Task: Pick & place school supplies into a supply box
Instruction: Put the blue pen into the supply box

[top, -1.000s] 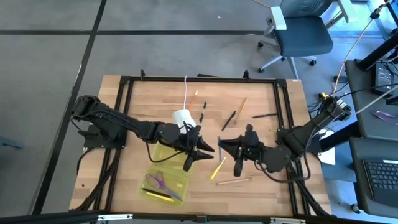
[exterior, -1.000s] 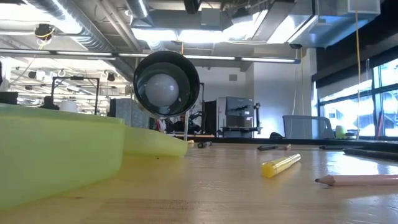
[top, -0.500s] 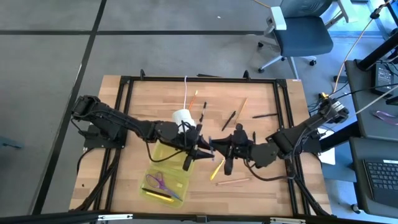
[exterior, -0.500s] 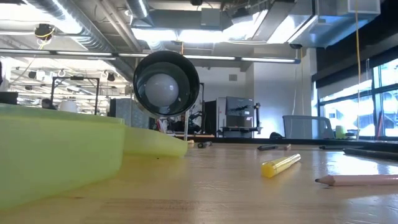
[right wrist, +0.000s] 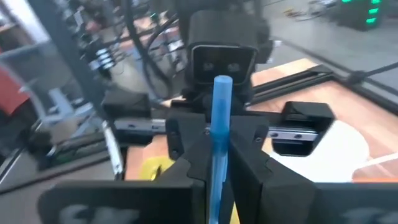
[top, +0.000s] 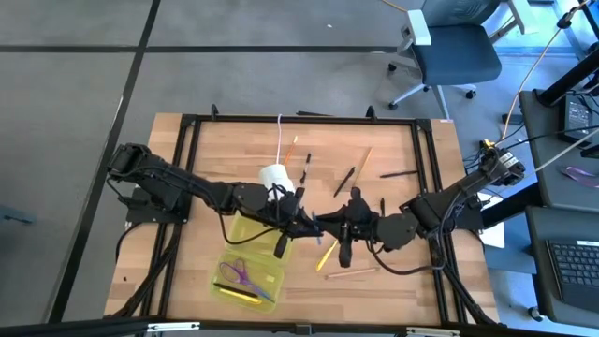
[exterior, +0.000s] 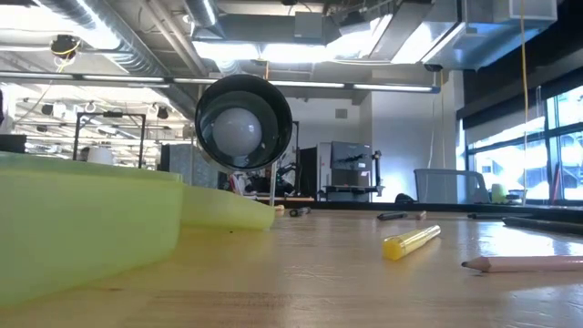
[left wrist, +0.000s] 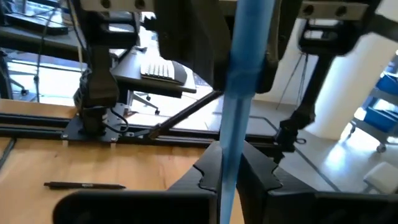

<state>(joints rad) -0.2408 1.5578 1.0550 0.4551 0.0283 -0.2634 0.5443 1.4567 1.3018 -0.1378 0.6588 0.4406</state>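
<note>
A blue pen [left wrist: 244, 93] stands roughly upright over the middle of the table, between my two grippers. My left gripper [top: 307, 225] comes from the table's left and my right gripper [top: 329, 226] from its right, tip to tip, both shut on the pen. The yellow-green supply box [top: 267, 285] lies open near the front, left of centre, with purple scissors [top: 234, 273] inside. Other pens and pencils [top: 344, 180] lie loose on the wood, among them a yellow pen [exterior: 412, 241] and a pencil [exterior: 528, 263]. My left gripper pinches the blue pen's lower part [left wrist: 229, 177] between its two fingers. The fingers lie level, come from the table's left and cross the pen. The pen rises upright past them. My right gripper pinches the pen's shaft [right wrist: 215, 163] between its two fingers, level from the table's right and across it. The pen's top end [right wrist: 222, 81] stands above them; its lower end is hidden.
A white cylinder on a cord [top: 274, 176] stands just behind the left gripper and fills the low view's middle left [exterior: 244, 123]. A black frame [top: 426, 168] runs round the table. An office chair [top: 449, 51] stands beyond the far edge.
My right gripper has moved toward the table's left, up to my left gripper, so that the two now meet tip to tip over the table's middle. My left arm has stayed in place.
</note>
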